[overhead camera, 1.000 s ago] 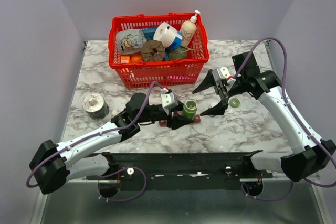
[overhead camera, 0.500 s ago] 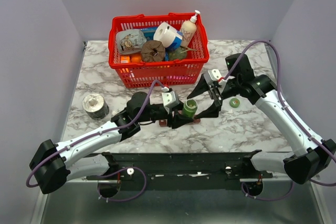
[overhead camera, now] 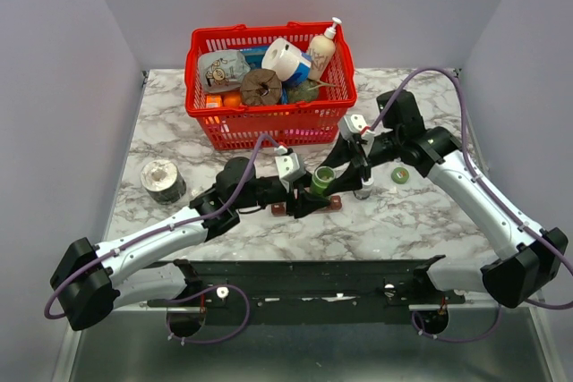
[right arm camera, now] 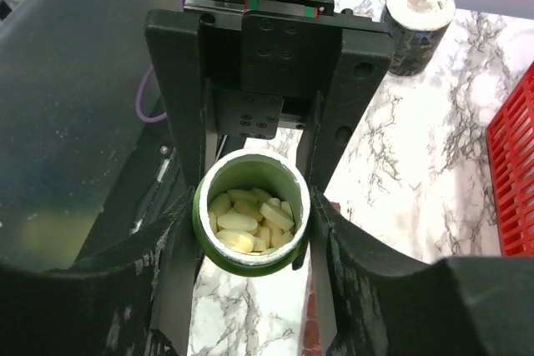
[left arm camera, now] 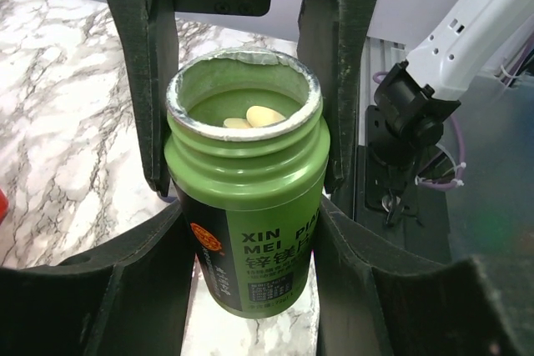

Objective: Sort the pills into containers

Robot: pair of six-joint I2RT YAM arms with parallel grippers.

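An open green pill bottle [overhead camera: 321, 180] is held upright above the marble table, with pale yellow pills [right arm camera: 249, 221] inside. My left gripper [overhead camera: 313, 194] is shut on its body [left arm camera: 250, 223]. My right gripper [overhead camera: 346, 170] is shut, and its jaws grip the bottle's mouth [right arm camera: 250, 231] on both sides. The dark red-brown container strip [overhead camera: 279, 210] lies under the bottle and is mostly hidden; a bit of it shows in the right wrist view [right arm camera: 310, 333]. The pills also show in the left wrist view [left arm camera: 254, 116].
The bottle's green cap [overhead camera: 400, 174] lies to the right. A tiny clear bottle with a grey cap [overhead camera: 363, 191] stands by the right gripper. A red basket [overhead camera: 269, 121] full of goods is behind. A tape roll [overhead camera: 162, 180] sits at the left.
My right gripper has moved left from beside the green cap to the bottle, and its jaws now grip the bottle's mouth. The left arm and bottle have stayed put.
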